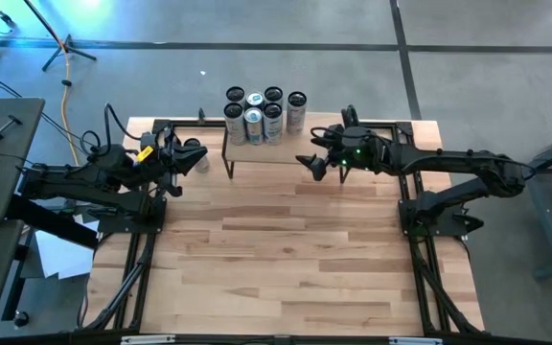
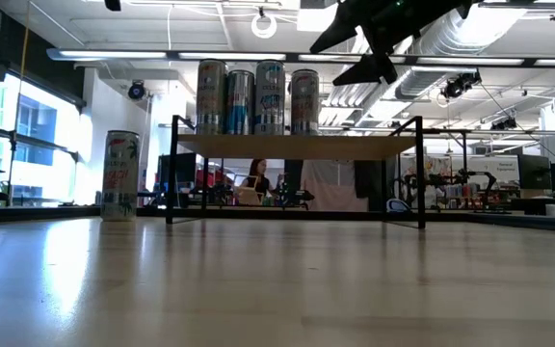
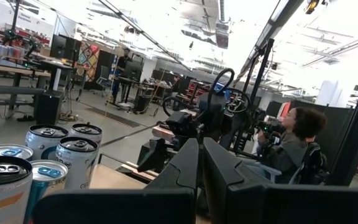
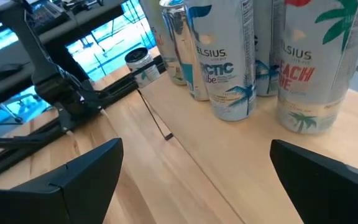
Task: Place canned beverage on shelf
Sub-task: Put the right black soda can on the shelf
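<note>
Jaws of the right gripper (image 1: 307, 163) stood wide and empty beside the shelf (image 1: 300, 150), clear of its cans (image 1: 262, 113); left gripper (image 1: 195, 156) shut, idle near one can (image 2: 120, 175) left on the counter (image 1: 295, 259).

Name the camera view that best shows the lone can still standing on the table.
The low view: the can stands upright and alone, left of the shelf. The high view shows its top and part of its body beside the left tool. The right wrist view catches it small.
</note>
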Controlling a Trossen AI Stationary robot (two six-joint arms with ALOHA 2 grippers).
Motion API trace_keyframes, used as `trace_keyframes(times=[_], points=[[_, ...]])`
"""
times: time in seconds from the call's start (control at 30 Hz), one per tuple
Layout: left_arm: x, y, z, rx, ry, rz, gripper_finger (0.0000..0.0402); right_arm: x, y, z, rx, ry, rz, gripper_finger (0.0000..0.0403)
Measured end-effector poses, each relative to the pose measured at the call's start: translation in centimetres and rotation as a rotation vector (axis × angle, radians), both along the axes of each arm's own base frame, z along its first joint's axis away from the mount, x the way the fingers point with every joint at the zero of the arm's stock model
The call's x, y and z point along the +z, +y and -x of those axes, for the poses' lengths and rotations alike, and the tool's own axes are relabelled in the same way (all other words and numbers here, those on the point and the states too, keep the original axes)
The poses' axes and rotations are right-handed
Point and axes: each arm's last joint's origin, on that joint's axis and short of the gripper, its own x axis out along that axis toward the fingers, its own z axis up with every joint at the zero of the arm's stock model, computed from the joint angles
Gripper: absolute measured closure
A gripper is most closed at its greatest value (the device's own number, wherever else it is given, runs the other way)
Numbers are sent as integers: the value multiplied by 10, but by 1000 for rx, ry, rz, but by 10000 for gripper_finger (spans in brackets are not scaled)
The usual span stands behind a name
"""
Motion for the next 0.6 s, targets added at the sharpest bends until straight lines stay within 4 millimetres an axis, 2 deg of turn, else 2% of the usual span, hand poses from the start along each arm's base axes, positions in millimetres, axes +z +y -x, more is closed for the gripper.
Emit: trace_keyframes(times=[0.2,0.33,0.47,0.6], points=[[0,0,0,1,0,0,401,0,0,0,-5,-6,-14,16],[0,0,0,1,0,-1,402,0,-1,0,-38,-9,-9,50],[0,0,0,1,0,-1,401,0,-2,0,-80,-3,17,115],[0,0,0,1,1,-2,402,1,-3,1,-120,-9,32,212]])
